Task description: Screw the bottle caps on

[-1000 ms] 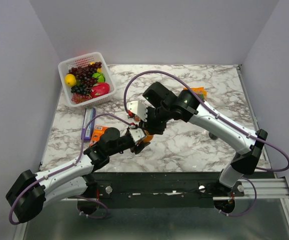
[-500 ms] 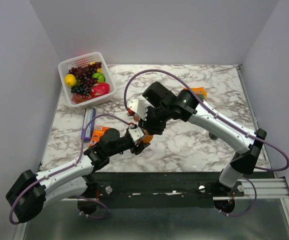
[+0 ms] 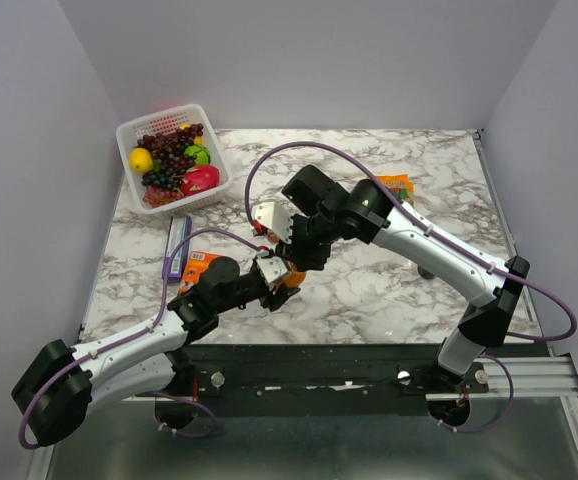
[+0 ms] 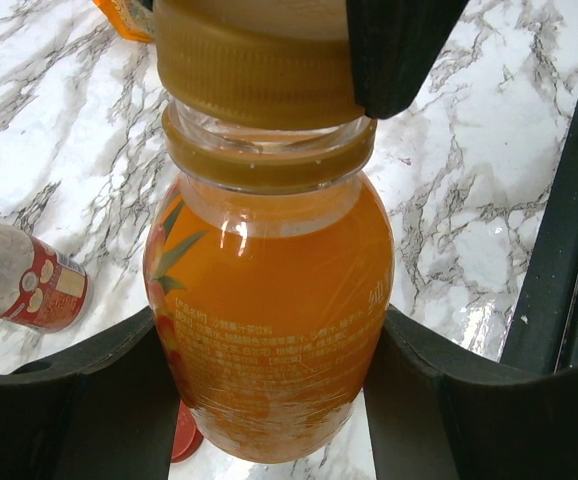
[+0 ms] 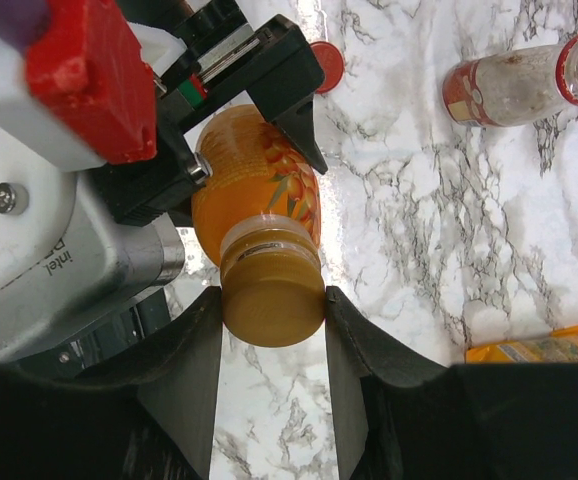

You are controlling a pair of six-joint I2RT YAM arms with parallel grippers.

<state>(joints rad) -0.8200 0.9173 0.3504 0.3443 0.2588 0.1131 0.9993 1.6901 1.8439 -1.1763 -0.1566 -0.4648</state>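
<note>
My left gripper (image 3: pixel 277 283) (image 4: pixel 269 390) is shut on the body of the orange juice bottle (image 4: pixel 269 290) and holds it upright well above the table. The orange cap (image 4: pixel 254 70) (image 5: pixel 272 300) sits on the bottle's neck. My right gripper (image 3: pixel 295 256) (image 5: pixel 272 315) is shut on this cap from above. The bottle's body (image 5: pixel 257 190) shows above the cap in the right wrist view. The clear bottle (image 5: pixel 519 85) (image 4: pixel 19 285) lies on its side on the table, uncapped. The red cap (image 5: pixel 326 65) (image 4: pixel 184 440) lies flat on the marble by the left gripper.
A white basket (image 3: pixel 129 135) of fruit stands at the back left. A blue box (image 3: pixel 177 245) and an orange carton (image 3: pixel 199 262) lie left of the grippers. An orange packet (image 3: pixel 397 183) (image 5: pixel 544 348) lies behind the right arm. The table's near edge (image 4: pixel 559 230) runs close by.
My right wrist has turned a little over the cap. The left arm and the bottle have stayed where they were.
</note>
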